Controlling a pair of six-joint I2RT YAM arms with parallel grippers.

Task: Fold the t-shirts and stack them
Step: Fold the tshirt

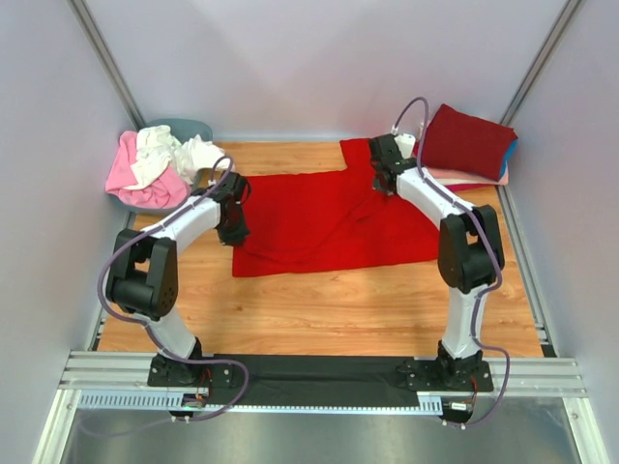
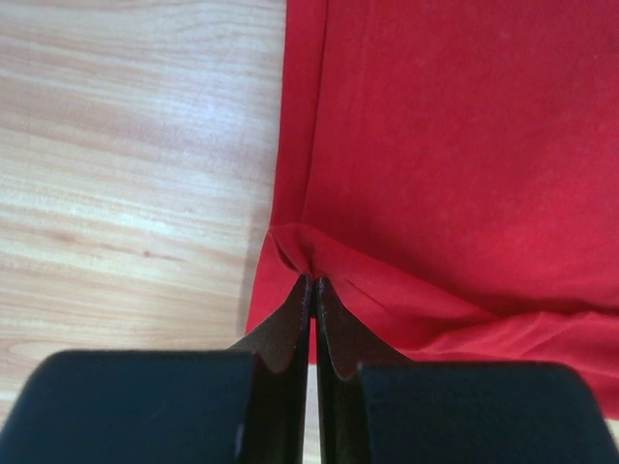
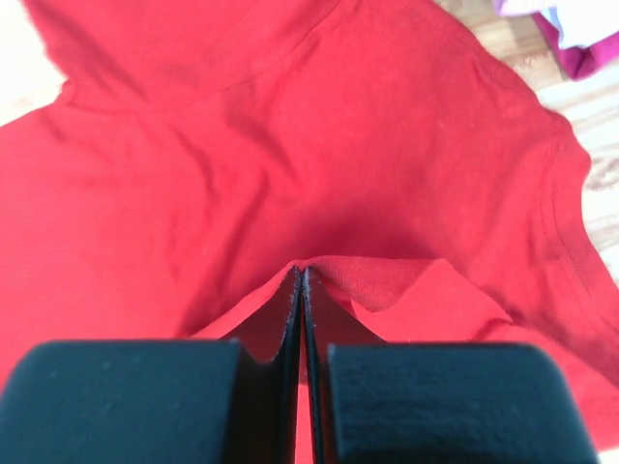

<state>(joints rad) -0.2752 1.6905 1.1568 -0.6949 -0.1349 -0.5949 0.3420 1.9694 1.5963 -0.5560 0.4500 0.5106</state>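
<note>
The task is judged to be partly done. At about 2 o'clock on the table [image 1: 319, 309] a stack of folded shirts is seen, with a dark red shirt [image 1: 469, 140] on top and pink, white and blue edges showing beneath it; how many lie there cannot be counted. At about 10 o'clock a grey tub [image 1: 190, 127] is seen, with a pink shirt [image 1: 131, 172] and a white shirt [image 1: 166, 147] heaped on it unfolded, so at least these are left to be done.

The bright red t-shirt [image 1: 329, 217] is spread at the middle of the table, mostly flat, its collar end toward 3 o'clock and its hem side toward 9 o'clock. Its near side is folded over onto the body.

The left tool [image 2: 311, 285] is closed tight on the shirt's 9 o'clock edge, where a small pinch of cloth is raised between the fingers, with bare wood just beside it. The right tool [image 3: 301, 275] is likewise clamped on a ridge of red cloth near the collar and shoulder, at the shirt's 1 o'clock corner, close to the stack.

With both edges gripped, the first fold of this shirt is judged to be nearly done. The remaining folds, its placing on the stack, and the shirts from the tub are left.
</note>
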